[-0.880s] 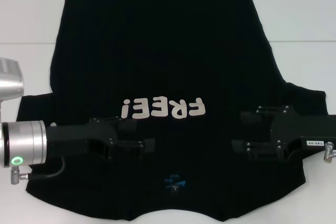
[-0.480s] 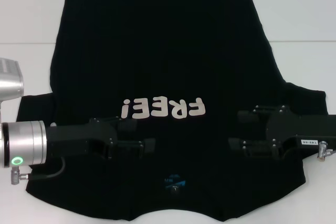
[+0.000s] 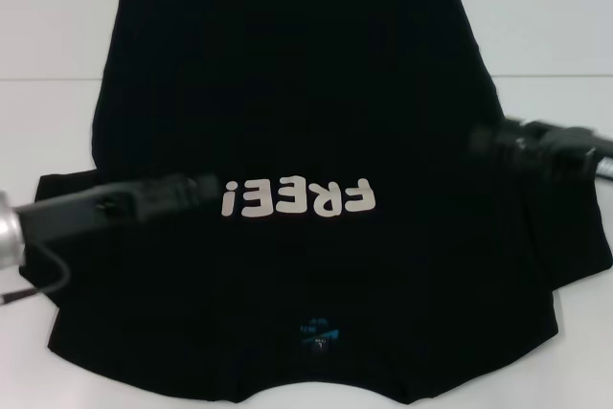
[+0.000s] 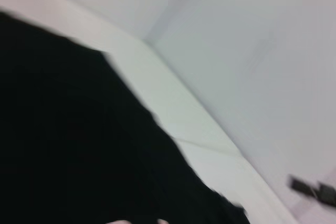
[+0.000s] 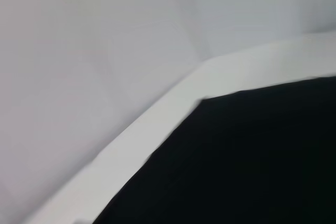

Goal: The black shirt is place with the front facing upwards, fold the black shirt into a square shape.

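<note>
Shirt position: the black shirt lies flat, front up, on the white table, collar end nearest the robot, hem at the far side, one sleeve spread out to each side. No fold is visible yet, so my judgement is that the task is at its first step. Left gripper sits over the chest just beside the lettering, on the robot's left; right gripper sits over the right edge of the body near the sleeve. Both are motion-smeared in the head view, and neither wrist view shows its own fingers, so I cannot tell whether either set of fingers is spread or pressed together, but no cloth is held. Wrist views show black cloth against the pale table edge. To do this step well, I would have each gripper take a clean pinch at a matching point on its own side, through the top layer and edge together, then lift and carry both sides at the same pace so the fold line runs straight. Uneven lift would probably skew the fold and wrinkle the chest panel. Writing: pale block letters reading "FREE!", upside down from the head view. Small blue neck label at the collar; its print is too small to read.
</note>
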